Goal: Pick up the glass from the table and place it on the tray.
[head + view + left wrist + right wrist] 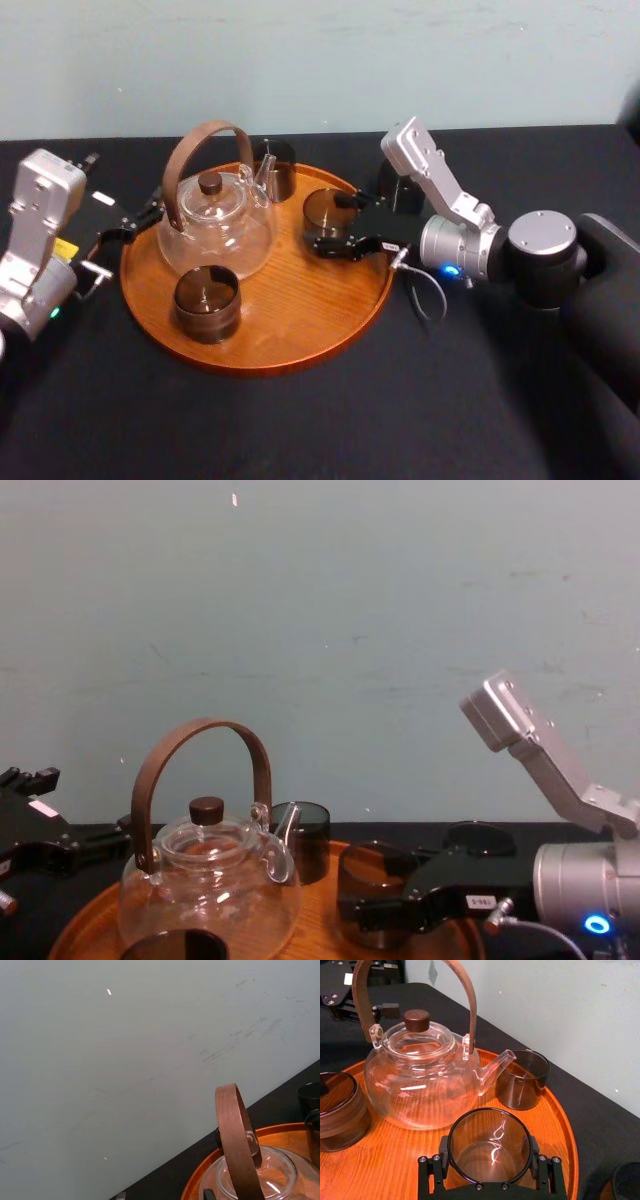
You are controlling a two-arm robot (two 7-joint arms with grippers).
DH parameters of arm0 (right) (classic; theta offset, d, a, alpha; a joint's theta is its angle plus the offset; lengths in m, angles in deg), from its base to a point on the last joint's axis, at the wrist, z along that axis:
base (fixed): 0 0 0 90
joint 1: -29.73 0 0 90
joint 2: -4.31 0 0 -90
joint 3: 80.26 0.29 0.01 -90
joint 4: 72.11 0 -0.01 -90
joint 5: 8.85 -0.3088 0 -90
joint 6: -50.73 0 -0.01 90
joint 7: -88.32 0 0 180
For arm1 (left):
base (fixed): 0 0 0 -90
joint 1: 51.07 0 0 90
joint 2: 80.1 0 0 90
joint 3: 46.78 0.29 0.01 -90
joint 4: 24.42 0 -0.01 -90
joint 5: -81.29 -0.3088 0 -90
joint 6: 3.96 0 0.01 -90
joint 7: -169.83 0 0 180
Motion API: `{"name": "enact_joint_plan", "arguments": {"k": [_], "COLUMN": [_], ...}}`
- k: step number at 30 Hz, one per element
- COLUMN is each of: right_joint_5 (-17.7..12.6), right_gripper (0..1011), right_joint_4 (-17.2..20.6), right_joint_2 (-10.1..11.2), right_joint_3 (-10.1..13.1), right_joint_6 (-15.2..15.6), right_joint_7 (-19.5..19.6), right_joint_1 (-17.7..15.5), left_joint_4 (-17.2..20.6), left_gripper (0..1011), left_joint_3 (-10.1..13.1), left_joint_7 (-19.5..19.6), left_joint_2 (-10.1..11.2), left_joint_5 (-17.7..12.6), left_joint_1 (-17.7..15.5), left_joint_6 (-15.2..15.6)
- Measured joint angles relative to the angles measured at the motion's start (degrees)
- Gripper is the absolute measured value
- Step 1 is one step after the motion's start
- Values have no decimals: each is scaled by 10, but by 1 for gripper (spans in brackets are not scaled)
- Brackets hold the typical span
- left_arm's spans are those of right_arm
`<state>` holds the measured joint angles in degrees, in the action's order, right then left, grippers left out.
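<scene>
r claw [489, 1160] clamps glass [489, 1137] over tray [395, 1165], seen r-wrist | l claw [128, 228] by tray rim, grip unclear

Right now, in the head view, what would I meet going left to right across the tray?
left gripper → teapot → glass, held in the jaws of the right gripper. The two other dark glasses overlap the teapot, so they are left out.

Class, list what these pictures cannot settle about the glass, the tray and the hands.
1. Whether the glass rests on the tray: the right hand, shut on it, hides its base in the right wrist and chest views.
2. The tray's near rim: cut off by the chest view's lower edge.
3. The left hand, idle by the tray's left rim: partly cut off by the chest view's left edge.
</scene>
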<state>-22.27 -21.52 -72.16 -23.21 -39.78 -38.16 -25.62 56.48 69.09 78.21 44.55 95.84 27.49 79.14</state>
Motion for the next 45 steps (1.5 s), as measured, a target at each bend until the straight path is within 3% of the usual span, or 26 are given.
{"name": "enact_joint_plan", "arguments": {"k": [14, 21, 45], "right_joint_5": [6, 5, -4], "right_gripper": [906, 1002, 1002], "right_joint_4": [1, 1, 12], "right_joint_2": [0, 0, 5], "right_joint_3": [-2, -1, 3], "right_joint_6": [-3, -3, -2], "right_joint_7": [4, 4, -4], "right_joint_1": [-2, -2, -5], "left_joint_4": [0, 0, 0], "left_gripper": [1001, 1001, 1001], "left_joint_3": [0, 0, 0], "left_joint_7": [0, 0, 0], "left_joint_2": [0, 0, 0], "left_joint_5": [0, 0, 0], "left_joint_1": [0, 0, 0], "left_joint_6": [0, 0, 0]}}
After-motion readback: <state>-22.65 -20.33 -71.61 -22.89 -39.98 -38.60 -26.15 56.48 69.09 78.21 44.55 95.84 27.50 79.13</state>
